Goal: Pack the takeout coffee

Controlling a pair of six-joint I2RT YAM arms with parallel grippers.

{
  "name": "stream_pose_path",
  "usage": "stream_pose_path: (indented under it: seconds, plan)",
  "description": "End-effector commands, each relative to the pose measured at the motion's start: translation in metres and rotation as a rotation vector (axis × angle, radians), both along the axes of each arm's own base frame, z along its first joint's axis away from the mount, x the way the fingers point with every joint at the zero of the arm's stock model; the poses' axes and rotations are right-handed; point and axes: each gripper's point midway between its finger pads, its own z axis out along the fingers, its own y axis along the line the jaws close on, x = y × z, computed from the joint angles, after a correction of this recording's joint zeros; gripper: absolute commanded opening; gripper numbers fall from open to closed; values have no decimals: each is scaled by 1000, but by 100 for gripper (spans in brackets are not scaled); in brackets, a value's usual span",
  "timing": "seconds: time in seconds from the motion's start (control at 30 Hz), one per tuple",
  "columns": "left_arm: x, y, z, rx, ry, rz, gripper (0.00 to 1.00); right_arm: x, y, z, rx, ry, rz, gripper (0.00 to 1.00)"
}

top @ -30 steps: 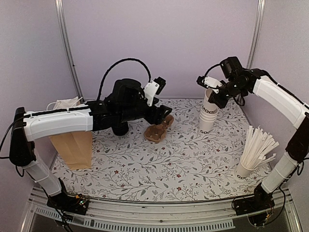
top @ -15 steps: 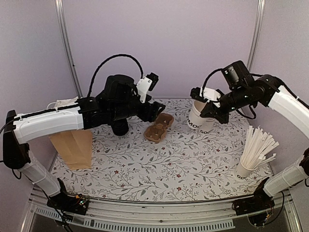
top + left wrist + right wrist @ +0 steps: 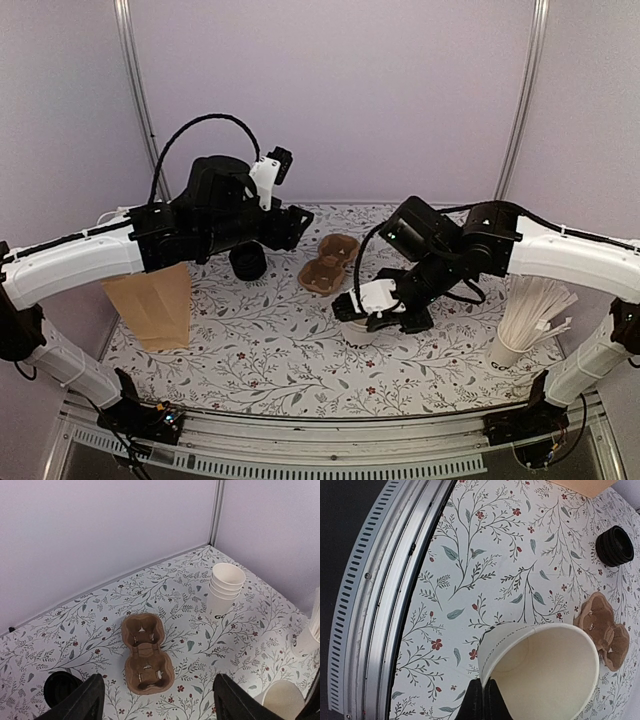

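Overhead, the right claw point(image 3: 364, 316) mostly hides its pinched cup point(image 3: 356, 335).

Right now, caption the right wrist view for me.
Right pincer grips a lidless white cup by its rim over floral tablecloth.

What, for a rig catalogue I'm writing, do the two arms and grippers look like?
The left arm and right arm have white shell links and black joints. A black cable loops over the left wrist. The left gripper and right gripper have black fingers.
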Motion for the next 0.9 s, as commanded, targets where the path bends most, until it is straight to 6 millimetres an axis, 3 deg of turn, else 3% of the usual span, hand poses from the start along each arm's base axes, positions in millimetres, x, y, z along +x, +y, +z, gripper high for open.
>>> stream_pose_path:
  seconds: [0.0, 0.3, 0.6, 0.73, 0.87]
  plan:
    - [-1, 11, -4, -12, 34, 27, 77, -11, 16, -23, -33, 2, 65, 0]
    - [-7, 12, -16, 4, 71, 10, 77, -12, 21, -70, -86, 26, 55, 0]
    - [-8, 10, -33, 20, 92, 1, 77, -8, 23, -85, -99, 19, 34, 0]
    - [-9, 7, -37, 20, 104, -11, 77, -6, 22, -85, -105, 13, 26, 17]
    - [-9, 5, -40, 27, 110, -21, 76, -7, 19, -72, -86, -1, 32, 34]
